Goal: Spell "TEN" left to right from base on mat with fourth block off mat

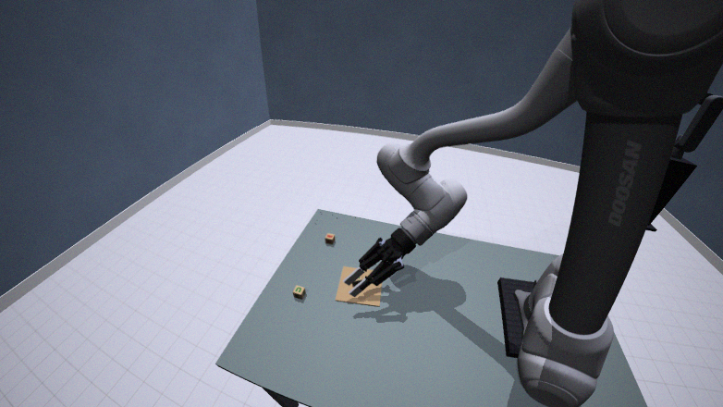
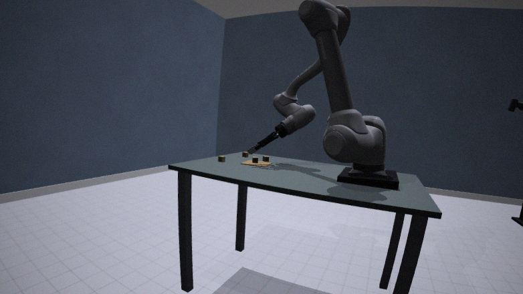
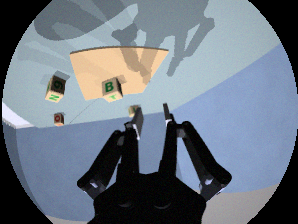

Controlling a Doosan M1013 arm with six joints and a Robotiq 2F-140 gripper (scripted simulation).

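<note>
The tan mat (image 1: 364,290) lies flat in the middle of the table. My gripper (image 1: 356,284) hangs tilted a little above the mat, its fingers partly open with nothing between them; it also shows in the wrist view (image 3: 152,115). A block with a green letter (image 3: 112,87) sits on the mat, ahead of the fingertips. In the side view one block stands on the mat. A green-lettered block (image 1: 299,290) and a red-lettered block (image 1: 329,237) lie on the table off the mat. In the wrist view the letter B can be read.
The robot's base (image 1: 556,349) stands at the right end of the table. The table's far edge (image 1: 263,283) runs close to the red-lettered block. The arm's shadow falls across the mat and the table beside it.
</note>
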